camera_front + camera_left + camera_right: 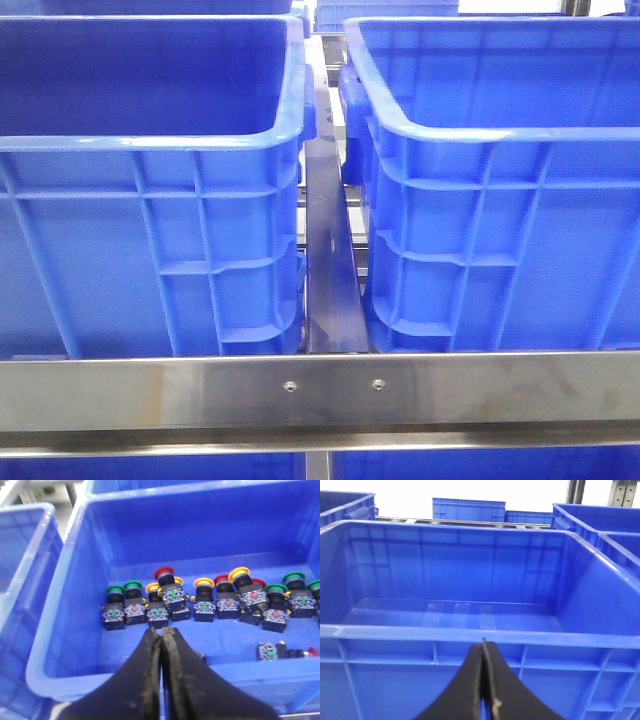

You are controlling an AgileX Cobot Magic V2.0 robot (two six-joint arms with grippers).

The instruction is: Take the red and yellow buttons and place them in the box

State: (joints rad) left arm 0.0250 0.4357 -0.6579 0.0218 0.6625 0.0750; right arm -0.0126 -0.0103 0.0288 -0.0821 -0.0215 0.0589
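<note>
Several push-button switches lie in a row on the floor of a blue crate in the left wrist view. Among them are a red button, a yellow button, another yellow one and green-capped ones. My left gripper is shut and empty, hanging over the crate's near side, just short of the row. My right gripper is shut and empty too, in front of the near rim of an empty blue box. Neither gripper shows in the front view.
The front view shows two tall blue crates, left and right, with a narrow gap between them and a steel rail across the front. One switch lies apart near the crate's near wall. More blue crates stand behind.
</note>
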